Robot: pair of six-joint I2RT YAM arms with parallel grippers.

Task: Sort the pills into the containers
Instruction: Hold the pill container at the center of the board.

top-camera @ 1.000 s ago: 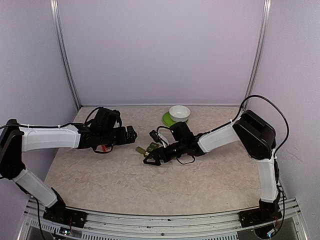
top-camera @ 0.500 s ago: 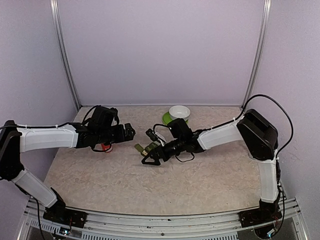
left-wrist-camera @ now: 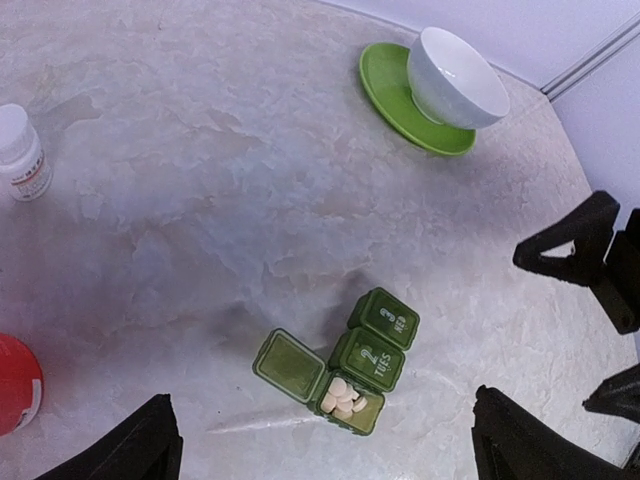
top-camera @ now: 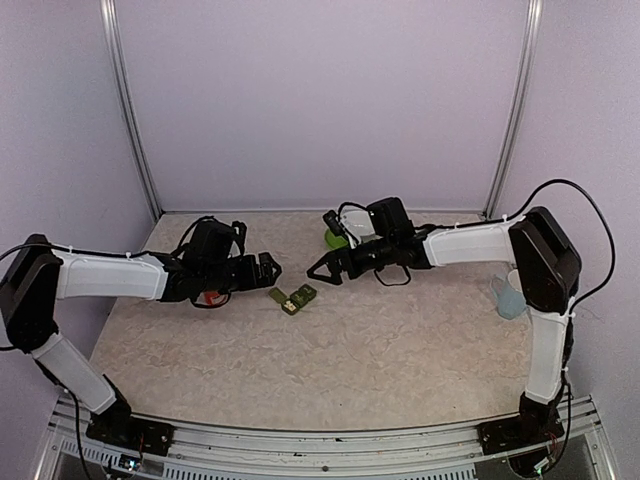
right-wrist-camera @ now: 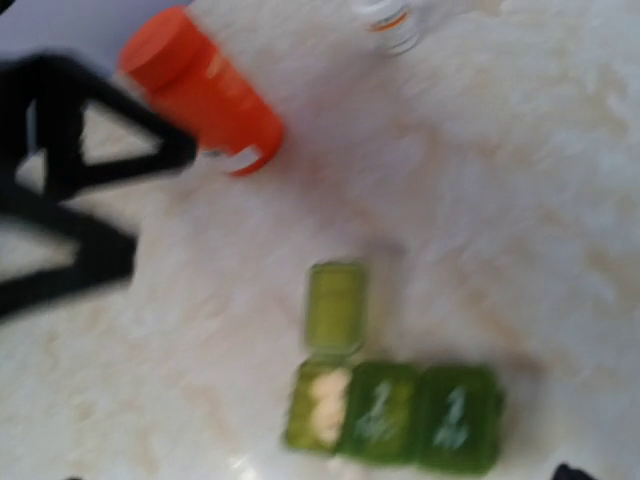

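Observation:
The dark green containers strip [top-camera: 294, 298] lies on the table between my two grippers. In the left wrist view [left-wrist-camera: 352, 362] its nearest compartment has its lid [left-wrist-camera: 288, 365] flipped open and holds several white pills [left-wrist-camera: 342, 396]; the compartments marked 2 and 3 are shut. It shows blurred in the right wrist view [right-wrist-camera: 395, 412]. My left gripper [top-camera: 267, 268] is open and empty, a little left of the strip. My right gripper [top-camera: 320, 270] is open and empty, raised behind and right of the strip, and shows in the left wrist view [left-wrist-camera: 592, 300].
A red bottle [left-wrist-camera: 14, 385] stands upright under my left arm, also in the right wrist view [right-wrist-camera: 203, 92]. A small white bottle [left-wrist-camera: 20, 152] stands beyond it. A white bowl [left-wrist-camera: 458, 75] sits on a green saucer [left-wrist-camera: 395, 95] at the back. A pale blue cup [top-camera: 508, 297] stands far right.
My right gripper has pulled away from the strip, up and back toward the bowl, leaving the strip uncovered. My left gripper has shifted slightly right toward the strip.

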